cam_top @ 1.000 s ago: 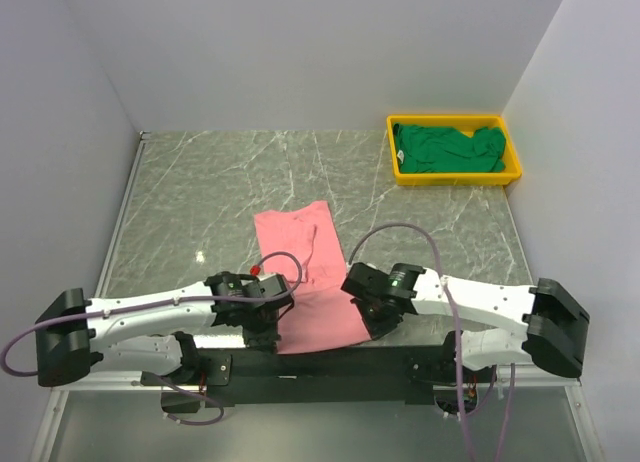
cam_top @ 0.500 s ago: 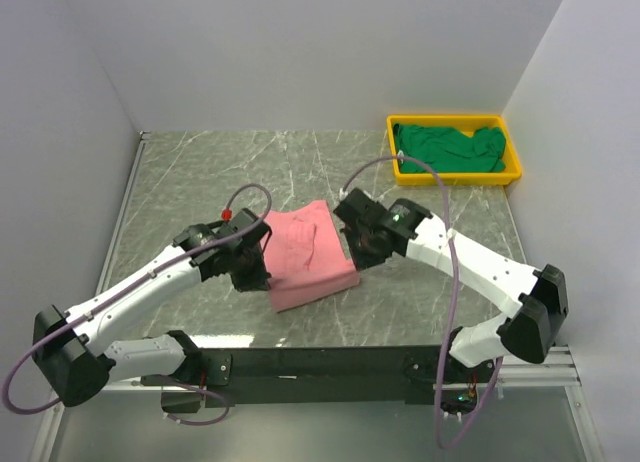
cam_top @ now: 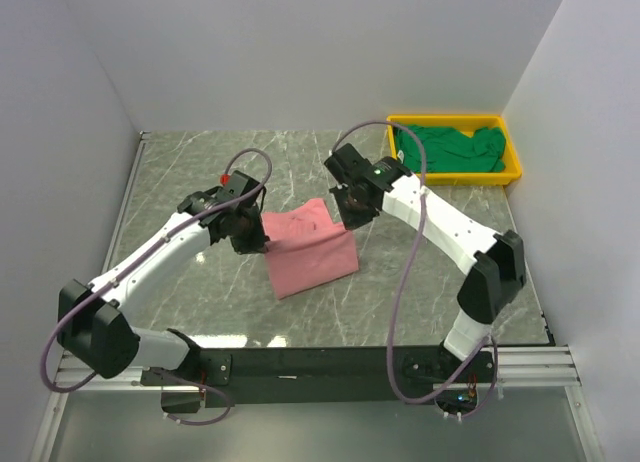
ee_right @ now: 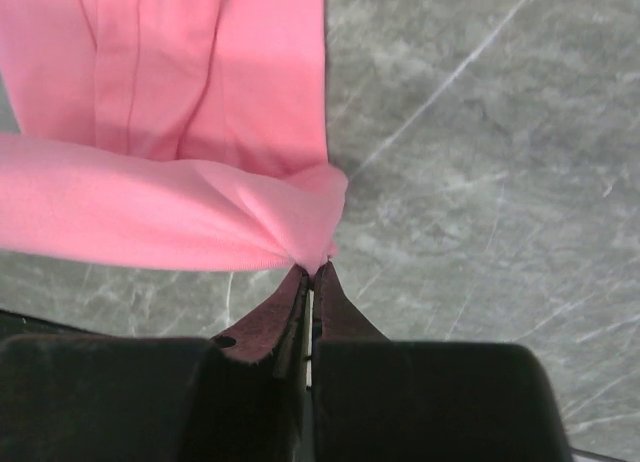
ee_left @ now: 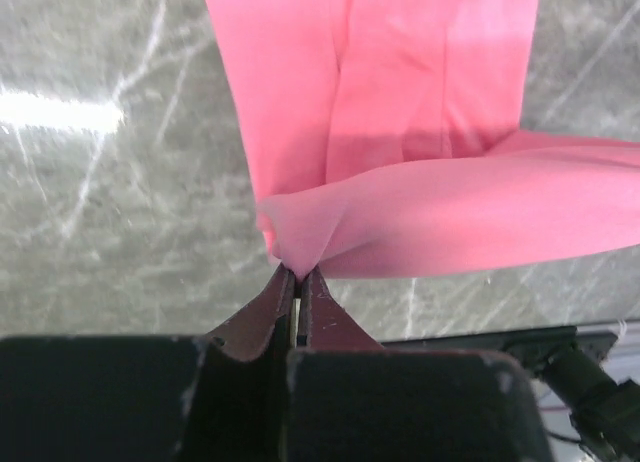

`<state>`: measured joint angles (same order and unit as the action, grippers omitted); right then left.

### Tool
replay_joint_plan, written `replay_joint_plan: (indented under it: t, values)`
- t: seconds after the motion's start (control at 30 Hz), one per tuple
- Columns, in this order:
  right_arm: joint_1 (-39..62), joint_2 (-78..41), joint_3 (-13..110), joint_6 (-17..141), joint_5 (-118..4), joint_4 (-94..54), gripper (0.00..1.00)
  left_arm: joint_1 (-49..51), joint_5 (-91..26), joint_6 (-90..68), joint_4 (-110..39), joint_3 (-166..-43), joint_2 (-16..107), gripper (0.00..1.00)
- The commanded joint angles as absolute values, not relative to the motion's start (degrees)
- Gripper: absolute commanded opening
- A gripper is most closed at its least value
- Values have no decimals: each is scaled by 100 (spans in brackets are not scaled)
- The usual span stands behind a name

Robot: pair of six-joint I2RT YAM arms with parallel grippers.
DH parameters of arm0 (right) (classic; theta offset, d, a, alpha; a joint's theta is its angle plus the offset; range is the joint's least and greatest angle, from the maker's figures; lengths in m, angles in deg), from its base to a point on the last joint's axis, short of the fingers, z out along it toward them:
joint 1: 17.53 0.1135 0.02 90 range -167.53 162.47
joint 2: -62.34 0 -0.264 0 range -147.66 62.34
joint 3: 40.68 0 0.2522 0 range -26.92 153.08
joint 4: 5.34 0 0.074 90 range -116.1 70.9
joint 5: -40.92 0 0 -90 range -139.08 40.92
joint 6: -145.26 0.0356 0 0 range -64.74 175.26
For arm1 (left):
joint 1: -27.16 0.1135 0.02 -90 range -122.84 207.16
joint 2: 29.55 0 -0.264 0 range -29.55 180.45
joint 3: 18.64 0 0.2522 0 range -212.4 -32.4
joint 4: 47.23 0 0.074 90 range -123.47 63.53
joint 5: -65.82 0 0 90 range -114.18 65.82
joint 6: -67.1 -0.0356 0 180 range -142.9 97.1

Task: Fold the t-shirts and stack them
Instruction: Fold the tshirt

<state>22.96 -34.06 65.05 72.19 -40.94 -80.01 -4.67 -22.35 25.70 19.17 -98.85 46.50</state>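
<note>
The pink t-shirt (cam_top: 305, 250) lies doubled over in the middle of the table, its near hem carried back over the far part. My left gripper (cam_top: 258, 244) is shut on the hem's left corner, seen in the left wrist view as pinched pink cloth (ee_left: 300, 244) above my left gripper (ee_left: 298, 274). My right gripper (cam_top: 348, 220) is shut on the right corner; the pink cloth (ee_right: 250, 217) bunches above my right gripper (ee_right: 312, 270). The dark green t-shirt (cam_top: 448, 148) lies crumpled in the yellow tray (cam_top: 455, 176).
The yellow tray stands at the back right corner near the right wall. Grey marbled tabletop (cam_top: 200, 172) surrounds the pink shirt. White walls close the left, back and right sides.
Both grippers have carried the pink shirt's near hem away from the table's front edge toward the back, folding the shirt over itself; the arms now reach far out.
</note>
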Motion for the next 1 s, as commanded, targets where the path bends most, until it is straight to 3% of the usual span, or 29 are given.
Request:
replay_joint_plan:
  t: [0.0,0.47,0.73,0.97]
  values:
    - [2089,-3766,7133,7012,-4046,-7826,0,-247,-2286,2201,1576,-10104,4849,1]
    - [1579,-5261,8532,6686,-4468,-7299,0,887,-2532,1805,425,-10139,5983,1]
    - [1403,-5903,8515,6660,-4697,-6473,0,1090,-2436,1823,-60,-10341,6976,1]
    - [1297,-6062,8164,6712,-4749,-5919,0,1108,-2137,1911,-95,-10359,7091,1]
